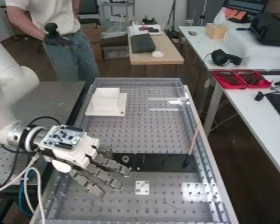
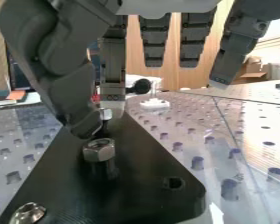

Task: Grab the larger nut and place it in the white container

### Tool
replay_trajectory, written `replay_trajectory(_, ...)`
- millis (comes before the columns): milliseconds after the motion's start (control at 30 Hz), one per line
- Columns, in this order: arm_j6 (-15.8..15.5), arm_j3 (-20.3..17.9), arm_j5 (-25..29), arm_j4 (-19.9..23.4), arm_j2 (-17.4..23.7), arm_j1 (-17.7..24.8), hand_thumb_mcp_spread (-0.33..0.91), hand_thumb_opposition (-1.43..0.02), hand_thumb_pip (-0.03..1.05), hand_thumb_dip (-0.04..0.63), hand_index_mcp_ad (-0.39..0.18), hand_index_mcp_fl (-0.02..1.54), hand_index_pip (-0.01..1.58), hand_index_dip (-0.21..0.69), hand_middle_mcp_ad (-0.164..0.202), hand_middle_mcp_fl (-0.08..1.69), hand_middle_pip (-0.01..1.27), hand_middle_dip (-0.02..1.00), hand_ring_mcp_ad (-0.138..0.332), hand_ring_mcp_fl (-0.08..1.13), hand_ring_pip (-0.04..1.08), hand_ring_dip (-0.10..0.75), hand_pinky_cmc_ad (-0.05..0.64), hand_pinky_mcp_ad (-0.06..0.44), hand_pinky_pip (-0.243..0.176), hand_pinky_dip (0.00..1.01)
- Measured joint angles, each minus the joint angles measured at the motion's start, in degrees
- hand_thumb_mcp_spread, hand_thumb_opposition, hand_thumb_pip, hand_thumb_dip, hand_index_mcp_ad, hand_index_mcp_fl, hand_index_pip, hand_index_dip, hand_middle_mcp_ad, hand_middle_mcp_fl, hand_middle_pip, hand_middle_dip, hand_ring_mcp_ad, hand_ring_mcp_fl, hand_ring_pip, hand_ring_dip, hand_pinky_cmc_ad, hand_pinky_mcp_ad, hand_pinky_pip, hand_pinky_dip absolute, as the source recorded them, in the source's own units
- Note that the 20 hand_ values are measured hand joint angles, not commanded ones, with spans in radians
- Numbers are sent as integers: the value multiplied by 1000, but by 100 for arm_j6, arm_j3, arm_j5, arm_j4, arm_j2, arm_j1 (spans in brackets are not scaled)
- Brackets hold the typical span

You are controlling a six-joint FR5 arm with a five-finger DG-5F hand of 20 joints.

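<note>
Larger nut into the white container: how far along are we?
Done: the hand looks in position by the black plate, its thumb close to a hex metal piece, probably the nut, standing there. In hand: nothing I can make out; the fingers hang fairly straight. Left: grasp, lift, carry over and place in the white container, farther along the bench.
</note>
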Motion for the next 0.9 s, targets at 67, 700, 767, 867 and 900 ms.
replay_trajectory(67,11,-1,3,24,-11,0,339,-848,791,188,-134,99,1555,98,86,10,138,216,166,-2,199,110,354,309,-105,696)
replay_trajectory(700,-35,28,-86,205,-23,-49,318,-853,660,187,-98,482,1522,75,80,12,140,216,145,2,182,110,351,307,-105,653)
replay_trajectory(767,-52,33,-121,215,27,-56,304,-838,660,187,-98,499,1522,77,80,10,140,216,145,-2,176,110,349,293,-105,653)
replay_trajectory(867,-71,29,-192,256,129,-55,304,-838,660,187,-98,499,1525,77,80,10,140,216,145,0,173,110,347,293,-105,653)
replay_trajectory(900,-75,23,-224,279,182,-51,304,-838,660,187,-98,499,1525,77,80,10,138,216,145,-2,173,110,346,293,-105,653)
